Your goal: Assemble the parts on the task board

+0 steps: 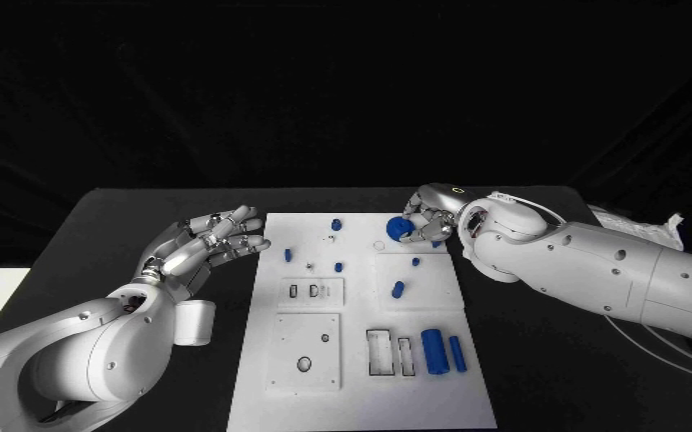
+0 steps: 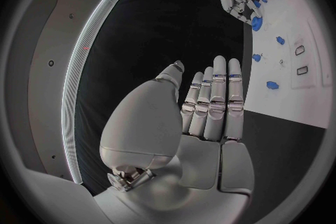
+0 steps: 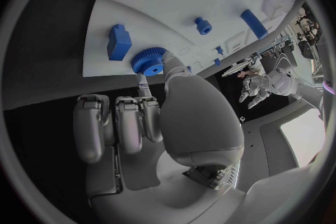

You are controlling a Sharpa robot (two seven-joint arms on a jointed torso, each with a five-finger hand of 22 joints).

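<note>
The white task board (image 1: 361,392) lies in the middle of the black table. My right hand (image 1: 430,214) pinches a blue gear (image 1: 398,226) between thumb and finger, low over the board's far right part. In the right wrist view the gear (image 3: 149,60) sits at the fingertips (image 3: 170,61), next to a blue block (image 3: 119,42). My left hand (image 1: 214,240) hovers just left of the board's far left corner with straight, close-set fingers and holds nothing; the left wrist view shows its fingers (image 2: 213,101) straight. Small blue parts (image 1: 398,290) and two blue cylinders (image 1: 434,351) lie on the board.
More small blue pieces (image 1: 336,223) (image 1: 289,254) stand near the board's far edge. Rectangular recesses (image 1: 379,352) and a raised plate (image 1: 306,352) occupy the near half. A pale object (image 1: 642,224) lies at the table's right edge, behind my right arm.
</note>
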